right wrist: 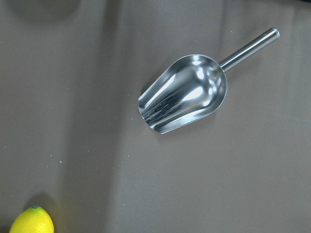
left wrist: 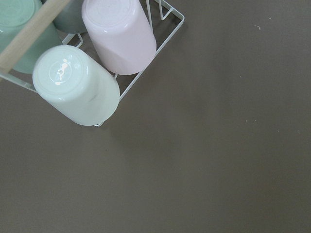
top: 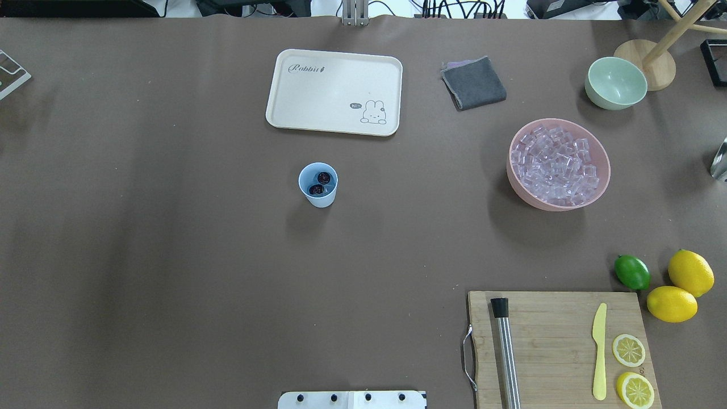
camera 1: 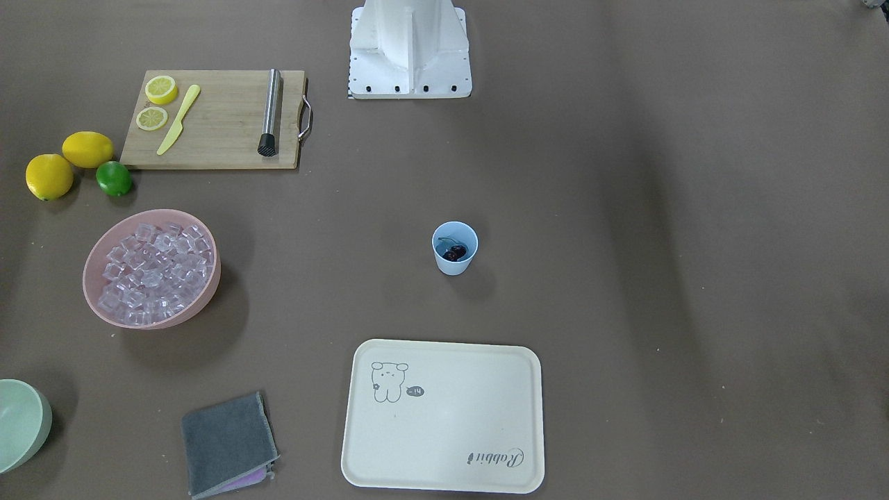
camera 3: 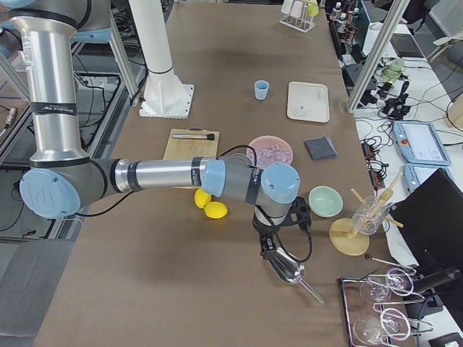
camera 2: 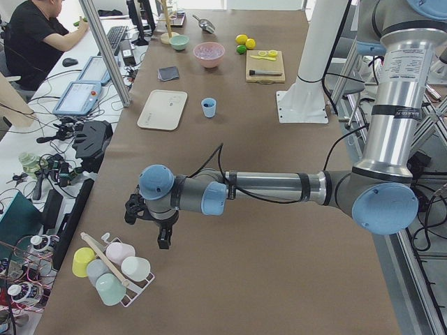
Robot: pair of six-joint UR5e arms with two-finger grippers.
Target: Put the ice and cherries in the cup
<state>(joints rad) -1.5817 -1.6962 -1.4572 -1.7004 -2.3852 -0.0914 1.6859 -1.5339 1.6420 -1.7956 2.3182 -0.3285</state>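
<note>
Brown worktop fills every feed I have up. On the front-facing view the cup (camera 1: pixel 455 248) stands upright just right of centre, on its own, with the cherries (camera 1: pixel 453 253) lying in its bottom. The ice (camera 1: pixel 156 274) is heaped in a pink bowl (camera 1: pixel 94 292) at the left of that frame, well apart from the cup. A cream tray (camera 1: pixel 444 417) lies below the cup near the bottom edge, and a cutting board (camera 1: pixel 215 118) sits at upper left with a lime (camera 1: pixel 114 178) just beside its lower left corner.

From the left-end camera, the left gripper (camera 2: pixel 157 234) hangs low in the lower left of the frame, just above a wire rack (left wrist: pixel 167 29) of upturned cups. I cannot tell from here whether it is released or clenched. Its wrist camera shows only the rack in the upper left corner and bare worktop.

From the right-end camera, the right gripper (camera 3: pixel 271 242) hangs at lower centre, just above a metal scoop (right wrist: pixel 184 94) lying on the worktop. I cannot tell its state either. In the wrist feed the scoop lies right of centre, handle pointing to the upper right, with a lemon (right wrist: pixel 31 221) at the bottom left corner.
</note>
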